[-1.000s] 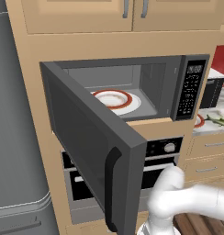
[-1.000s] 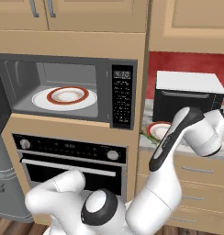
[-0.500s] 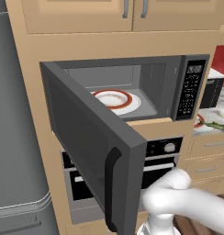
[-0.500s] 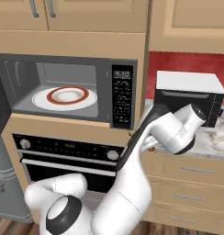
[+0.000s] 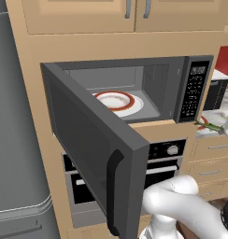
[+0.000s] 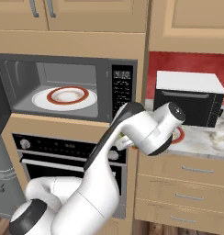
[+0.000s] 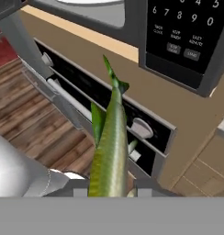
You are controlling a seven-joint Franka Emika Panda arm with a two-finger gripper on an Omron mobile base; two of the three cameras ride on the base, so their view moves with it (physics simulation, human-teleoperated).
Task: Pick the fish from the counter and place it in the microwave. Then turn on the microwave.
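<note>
The wide dark grey built-in microwave [image 5: 134, 93] serves as the landmark. Its door [image 5: 95, 149] stands swung wide open to the left of the cavity, with the black vertical handle [image 5: 113, 191] on its free edge. Inside the cavity lies a round white plate with a red rim [image 6: 65, 97], resting flat on the floor of the microwave. At the right end of the microwave is the black button panel [image 6: 121, 89] with a small display at its top.

Below the microwave sits a black oven with round knobs and a silver bar [image 6: 63, 153].

In the hand view, the claw [image 7: 109, 189] is shut on the slender olive-green fish [image 7: 109, 151], which sticks straight out from between the finger tips with its tail fin pointing toward the lower edge of the microwave, below the button panel and in front of the oven. In the right base view the white arm [image 6: 146, 128] bends in front of the lower right corner of the microwave.

To the right of the microwave runs the pale marbled bench [image 6: 205, 140] over light wooden drawers [image 6: 182, 183], carrying a small black and white countertop oven [image 6: 189, 98] before a red wall panel [image 6: 187, 62].
</note>
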